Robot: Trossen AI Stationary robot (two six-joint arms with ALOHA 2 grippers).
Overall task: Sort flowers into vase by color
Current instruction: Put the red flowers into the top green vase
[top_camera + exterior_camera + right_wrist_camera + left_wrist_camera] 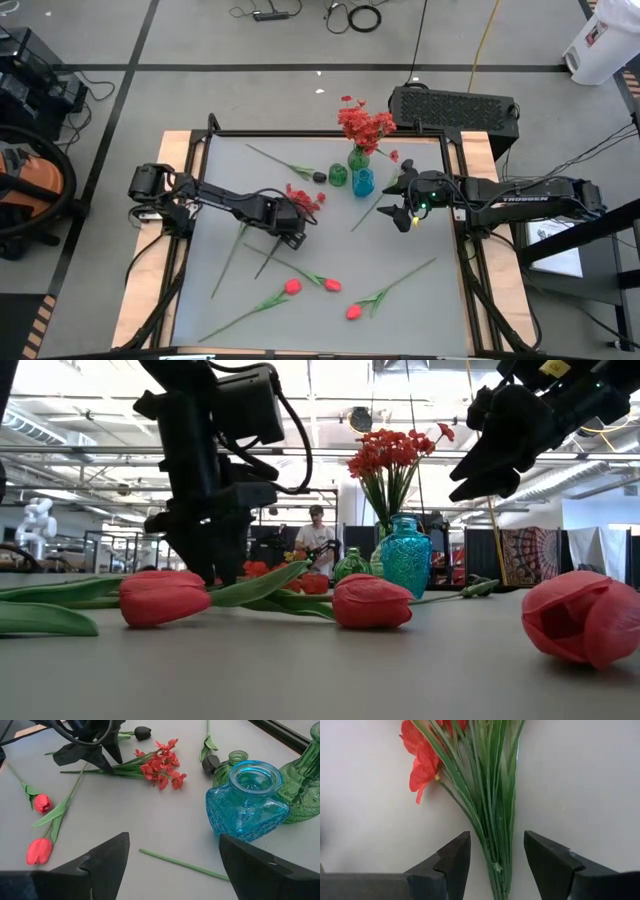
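Red clustered flowers' (427,757) stems sit between the open left claw (496,860), plain only from its wrist; right claw (172,865) gapes too.

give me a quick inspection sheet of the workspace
surface: grey table, wood edges
job's things: red blossom bunch lying flat, three tulips and dark buds loose; red bunch in tall green vase, blue vase and small green vase empty
clutter: nothing seen
grippers: left gripper open, straddling the flat bunch's stems; right gripper open above the table near the vases
cables: on the floor beyond the table
surroundings: person far behind
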